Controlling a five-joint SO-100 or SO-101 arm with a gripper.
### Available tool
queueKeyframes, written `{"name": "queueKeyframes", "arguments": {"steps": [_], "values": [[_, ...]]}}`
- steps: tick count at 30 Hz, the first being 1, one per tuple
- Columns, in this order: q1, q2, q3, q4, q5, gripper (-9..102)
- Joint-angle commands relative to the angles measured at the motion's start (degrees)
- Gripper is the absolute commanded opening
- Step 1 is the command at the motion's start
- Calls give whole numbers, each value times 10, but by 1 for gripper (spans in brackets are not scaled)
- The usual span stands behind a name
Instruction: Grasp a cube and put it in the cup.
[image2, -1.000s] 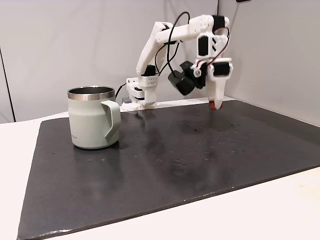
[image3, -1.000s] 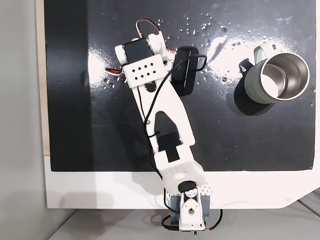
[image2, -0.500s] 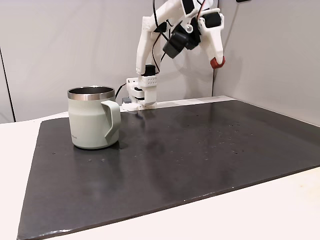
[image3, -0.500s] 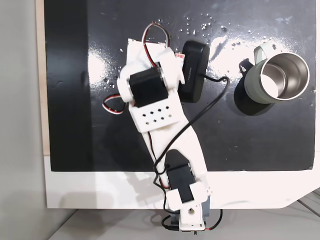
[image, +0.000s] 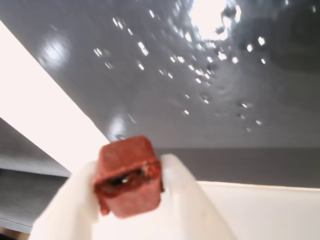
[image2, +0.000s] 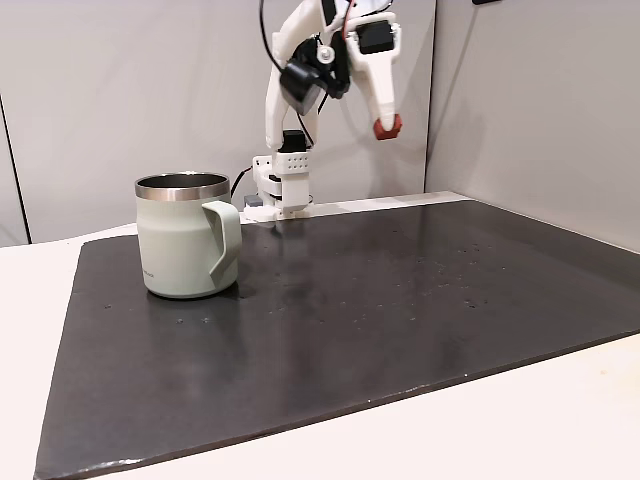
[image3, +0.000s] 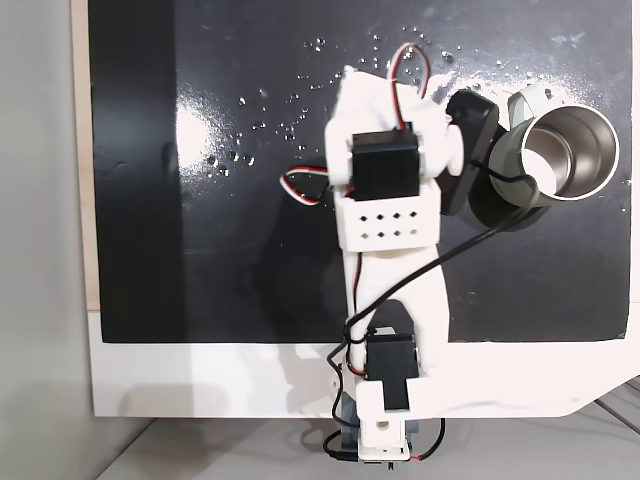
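The cube (image: 125, 162), a small red-orange block, is pinched between the two white fingers of my gripper (image: 130, 179), which is shut on it. In a fixed view from the side, the gripper (image2: 385, 120) hangs high above the back of the mat with the cube (image2: 386, 127) at its tip. It is well to the right of the cup and above it. The cup (image2: 180, 245) is a pale sage-green mug with a steel rim, standing upright at the left of the mat. From above, the cup (image3: 570, 106) shows its shiny metal inside at the upper right, beside the arm's black camera.
A black mat (image2: 400, 300) covers most of the white table (image2: 560, 420). The arm's base (image2: 283, 185) stands at the back edge behind the cup. A grey partition wall (image2: 540, 100) closes off the right side.
The arm has risen from just above the mat to high in the air, carrying the cube, and has swung towards the cup's side.
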Motion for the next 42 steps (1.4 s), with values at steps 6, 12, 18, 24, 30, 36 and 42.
{"name": "queueKeyframes", "arguments": {"steps": [6, 12, 18, 24, 30, 36, 42], "values": [[149, 3, -92, 35, -16, 2], [244, -24, -91, 63, -28, 2], [316, -67, -111, 74, -66, 2], [367, -103, -134, 75, -105, 2], [390, -142, -172, 76, -124, 1], [392, -151, -187, 76, -127, 1], [394, -154, -189, 76, -122, 7]]}}
